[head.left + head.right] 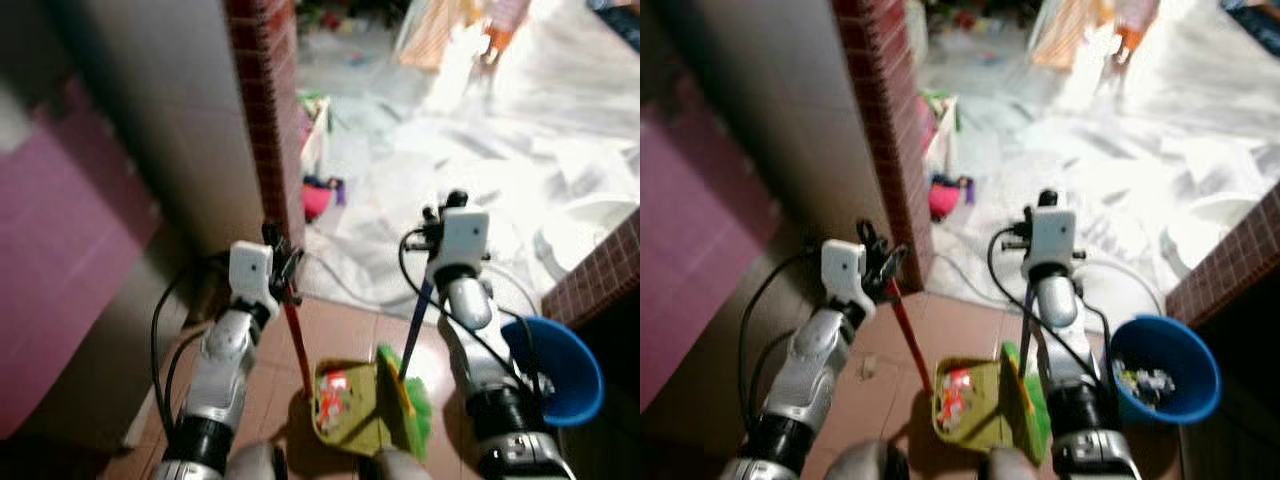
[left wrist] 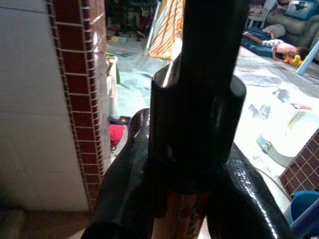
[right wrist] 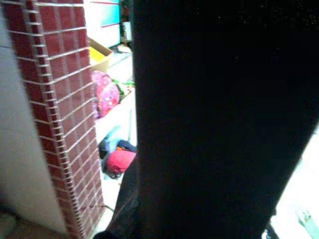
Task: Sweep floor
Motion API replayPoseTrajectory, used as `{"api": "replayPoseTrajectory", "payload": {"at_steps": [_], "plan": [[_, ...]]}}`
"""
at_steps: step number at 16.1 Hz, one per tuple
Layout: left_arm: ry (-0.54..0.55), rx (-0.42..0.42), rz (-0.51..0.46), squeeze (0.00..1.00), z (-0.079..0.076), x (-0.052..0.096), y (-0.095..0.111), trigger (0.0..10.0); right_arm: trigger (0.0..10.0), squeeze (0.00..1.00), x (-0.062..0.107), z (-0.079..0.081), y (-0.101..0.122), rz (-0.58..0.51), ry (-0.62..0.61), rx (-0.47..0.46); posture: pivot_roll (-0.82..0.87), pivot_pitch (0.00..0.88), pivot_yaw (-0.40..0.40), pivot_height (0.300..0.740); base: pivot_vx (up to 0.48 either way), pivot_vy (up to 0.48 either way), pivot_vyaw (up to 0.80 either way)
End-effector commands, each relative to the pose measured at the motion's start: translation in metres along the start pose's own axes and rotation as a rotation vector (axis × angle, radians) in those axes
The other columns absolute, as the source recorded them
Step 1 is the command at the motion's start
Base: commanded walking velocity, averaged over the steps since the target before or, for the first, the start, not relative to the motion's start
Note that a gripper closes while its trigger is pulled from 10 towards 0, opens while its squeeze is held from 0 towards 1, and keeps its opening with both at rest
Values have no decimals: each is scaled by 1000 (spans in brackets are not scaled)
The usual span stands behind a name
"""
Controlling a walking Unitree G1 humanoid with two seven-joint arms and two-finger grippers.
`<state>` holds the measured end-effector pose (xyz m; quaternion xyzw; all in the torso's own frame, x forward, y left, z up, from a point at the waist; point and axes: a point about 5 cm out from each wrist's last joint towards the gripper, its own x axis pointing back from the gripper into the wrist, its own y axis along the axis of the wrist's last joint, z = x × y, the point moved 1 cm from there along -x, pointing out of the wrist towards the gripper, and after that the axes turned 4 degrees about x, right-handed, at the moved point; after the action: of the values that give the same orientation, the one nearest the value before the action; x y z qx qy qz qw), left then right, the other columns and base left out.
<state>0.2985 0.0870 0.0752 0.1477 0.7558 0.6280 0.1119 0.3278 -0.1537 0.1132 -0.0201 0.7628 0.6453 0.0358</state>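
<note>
My two silver metal arms (image 1: pixel 228 355) carry white boxy wrist cameras (image 1: pixel 465 236), looping black cables (image 1: pixel 160 330) and glossy black fingers (image 2: pixel 249 199).

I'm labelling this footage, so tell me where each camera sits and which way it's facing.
Left and right eye views: on the head, looking forward and down at both silver arms, the green dustpan and blue bucket.
Left wrist view: on the left wrist, along the left claw gripping the red handle, toward the brick pillar.
Right wrist view: on the right wrist, a dark shape close up.
Both wrist views share the pillar.
</note>
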Motion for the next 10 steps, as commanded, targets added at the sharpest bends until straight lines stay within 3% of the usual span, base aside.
{"api": "replayPoseTrajectory", "payload": {"at_steps": [1,10], "plan": [[-15,8,-42,0,-5,-4,10,10000,10000,0,-2,1,0,6,3,-11,-86,0,57,740,-311,0,0],[-22,10,-37,0,-6,-6,10,10000,10000,0,-4,1,-1,10,3,-6,-91,0,58,740,-279,0,0]]}}
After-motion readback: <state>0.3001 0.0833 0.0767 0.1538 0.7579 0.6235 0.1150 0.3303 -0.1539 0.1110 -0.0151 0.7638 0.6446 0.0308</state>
